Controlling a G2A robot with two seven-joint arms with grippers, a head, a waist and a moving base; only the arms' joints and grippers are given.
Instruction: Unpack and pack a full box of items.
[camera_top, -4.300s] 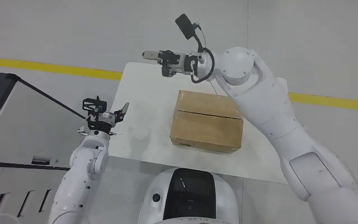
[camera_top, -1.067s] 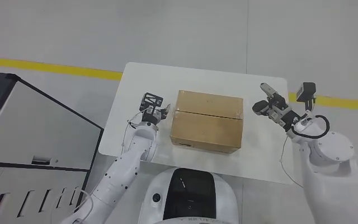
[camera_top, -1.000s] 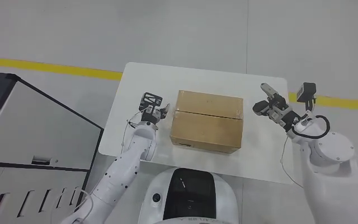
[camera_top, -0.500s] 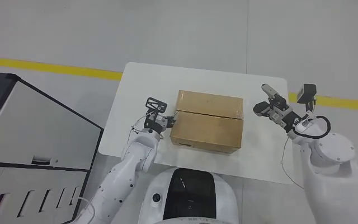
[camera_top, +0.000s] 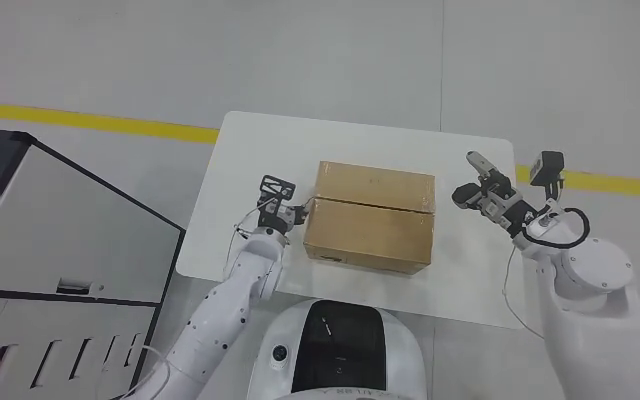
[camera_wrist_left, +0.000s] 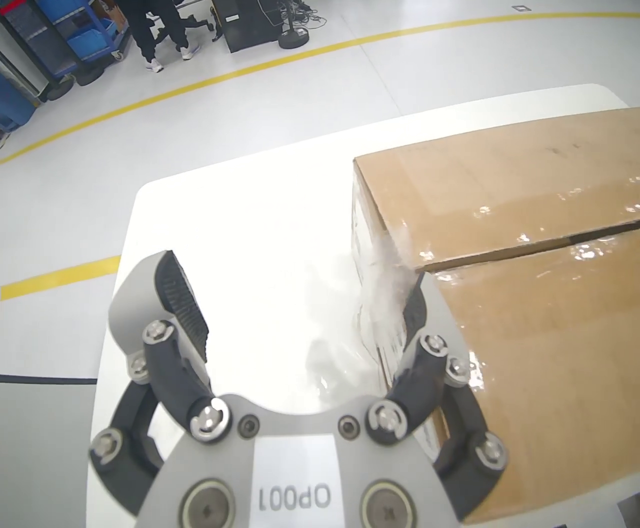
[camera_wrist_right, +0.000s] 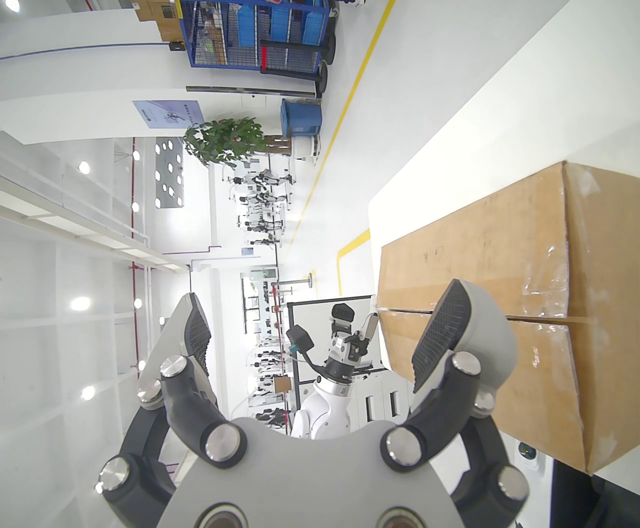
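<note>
We see the brown cardboard box (camera_top: 370, 215), its top flaps shut and sealed with clear glossy tape (camera_wrist_left: 525, 235) along the middle seam, standing near the middle of the white rounded-corner table (camera_top: 250, 150). The left gripper (camera_wrist_left: 295, 285) sits at the box's left end, jaws spread wide. One dark finger (camera_wrist_left: 414, 312) lies against the taped end of the seam and seems to touch it, though glare makes that hard to confirm; the other hangs over bare tabletop. The right gripper (camera_wrist_right: 325, 300) hovers off the box's right end, apart from it, jaws wide and holding nothing.
</note>
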